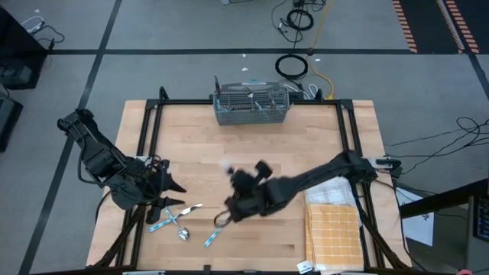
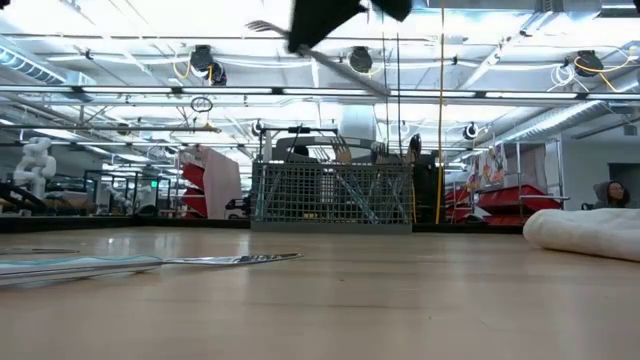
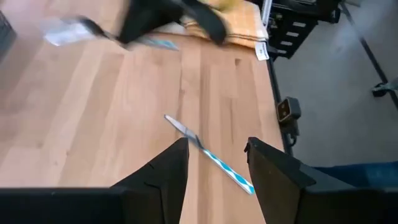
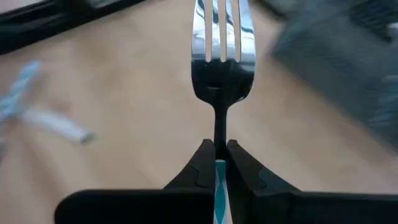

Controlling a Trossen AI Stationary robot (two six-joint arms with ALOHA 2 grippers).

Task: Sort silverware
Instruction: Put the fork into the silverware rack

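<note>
A shiny silver metal fork with a blue-and-white striped handle (image 4: 222, 68) stands out past the right gripper (image 4: 217, 163), whose dark fingers are pinched tight on its neck, tines forward, lifted above the middle of the pale wooden table (image 1: 252, 145). Three more blue-handled pieces (image 1: 183, 221) lie flat at the front left. The left gripper (image 3: 214, 163) hangs part open over one slim knife (image 3: 208, 154). A grey wire-mesh caddy (image 1: 250, 105) sits at the far edge; a folded yellow checked cloth (image 1: 332, 235) lies front right.
</note>
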